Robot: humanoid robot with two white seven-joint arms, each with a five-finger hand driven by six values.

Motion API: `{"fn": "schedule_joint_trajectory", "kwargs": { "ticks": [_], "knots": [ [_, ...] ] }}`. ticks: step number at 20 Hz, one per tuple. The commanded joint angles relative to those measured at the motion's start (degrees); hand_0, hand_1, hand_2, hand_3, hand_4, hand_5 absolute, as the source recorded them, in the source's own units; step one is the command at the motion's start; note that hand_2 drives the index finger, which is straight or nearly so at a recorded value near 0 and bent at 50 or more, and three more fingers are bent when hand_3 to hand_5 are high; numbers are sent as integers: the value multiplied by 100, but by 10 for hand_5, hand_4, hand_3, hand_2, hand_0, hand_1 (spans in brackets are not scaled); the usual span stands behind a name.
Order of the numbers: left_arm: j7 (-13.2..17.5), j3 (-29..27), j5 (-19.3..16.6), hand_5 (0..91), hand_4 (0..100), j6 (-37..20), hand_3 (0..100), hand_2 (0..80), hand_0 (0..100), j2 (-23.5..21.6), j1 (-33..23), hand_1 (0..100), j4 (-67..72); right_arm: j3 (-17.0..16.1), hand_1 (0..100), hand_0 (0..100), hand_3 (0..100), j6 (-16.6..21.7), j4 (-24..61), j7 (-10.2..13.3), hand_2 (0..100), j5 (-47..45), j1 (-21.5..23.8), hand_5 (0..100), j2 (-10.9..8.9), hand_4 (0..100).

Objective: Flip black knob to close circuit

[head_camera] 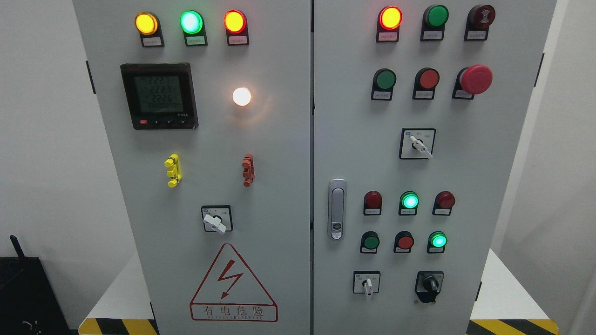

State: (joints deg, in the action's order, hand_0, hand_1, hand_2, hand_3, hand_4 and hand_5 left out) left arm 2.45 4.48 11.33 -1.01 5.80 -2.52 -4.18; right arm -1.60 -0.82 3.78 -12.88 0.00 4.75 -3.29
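**Looking for the black knob**

I cannot see my hands right now. Neither arm is in the picture, so I cannot tell if my fingers are spread or curled.

In front of me is a big grey cabinet (279,186) with two doors. The black knob (429,284) is on the right door, way down low, near the bottom right corner. Its handle seems to point down, a little to the left, but it is small and dark, so I am not sure.

Just to its left is a white knob (368,284). I think they sit side by side so each is easy to find, but I must not grab the wrong one. Right above the black knob is a glowing green light (438,240).

The big red stop button (476,79) is high up, well apart from my knob. I guess that keeps it safe from bumps.

I have not started the job. I think I need to reach low and to the right, then pinch the black knob and turn it.
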Motion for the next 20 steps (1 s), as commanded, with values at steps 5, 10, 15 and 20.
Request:
{"fn": "schedule_joint_trajectory", "kwargs": {
  "ticks": [5,10,15,20],
  "knots": [
    [1,0,1,0,0,-4,0,0,120,0,6,556,5,186,0,0,0,-155,3141,-205,0,140,957,0,407,0],
    [1,0,-16,0,0,-4,0,0,120,0,-3,556,5,134,0,0,0,-525,5463,-425,0,325,1168,0,609,0],
    [1,0,1,0,0,-4,0,0,120,0,6,556,-4,36,0,0,0,-193,6538,-839,0,308,1116,0,610,0],
    [1,0,1,0,0,-4,0,0,120,0,-3,556,-4,28,2,0,0,600,7310,-716,0,316,1089,0,294,0]
  ]
}}
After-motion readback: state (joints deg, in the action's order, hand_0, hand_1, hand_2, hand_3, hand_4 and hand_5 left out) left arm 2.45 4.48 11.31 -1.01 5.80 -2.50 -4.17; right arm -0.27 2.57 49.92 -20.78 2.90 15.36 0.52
